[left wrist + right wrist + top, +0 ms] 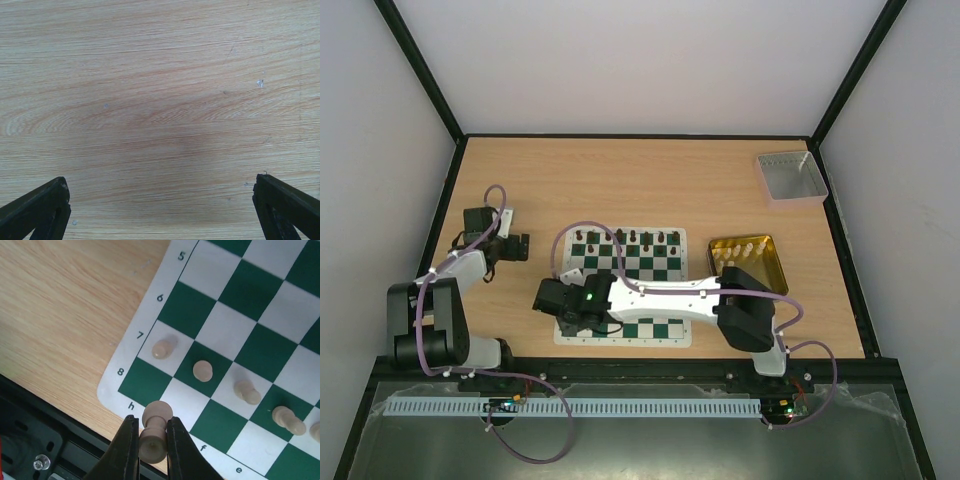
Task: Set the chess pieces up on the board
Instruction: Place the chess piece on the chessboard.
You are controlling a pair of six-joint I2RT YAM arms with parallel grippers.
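Chess pieces [245, 392] are partly set on the board [185, 307], and my right claw [152, 422] is pinched narrow around one more, a cream piece [157, 412] held by its waist with the head poking out between my fingers. I cannot tell which kind it is. It hangs over the board's near corner, by the white border where the h is printed. The bare green corner square [145, 382] lies just at twelve o'clock of my tips, and past it stands the first of the cream pawns [162, 347], the rest of that row running off toward two and three o'clock. To do this well I judge I should centre over the chosen back-row square, come down plumb until the base sits flat, open only a little so my fingers miss the neighbouring pawn, then lift straight up. From above, dark pieces [620, 238] line the board's twelve o'clock edge and the gold tin [750, 262] holding spare cream pieces sits at three o'clock. My left claw [161, 180] gapes wide over bare table [160, 75] at nine o'clock.
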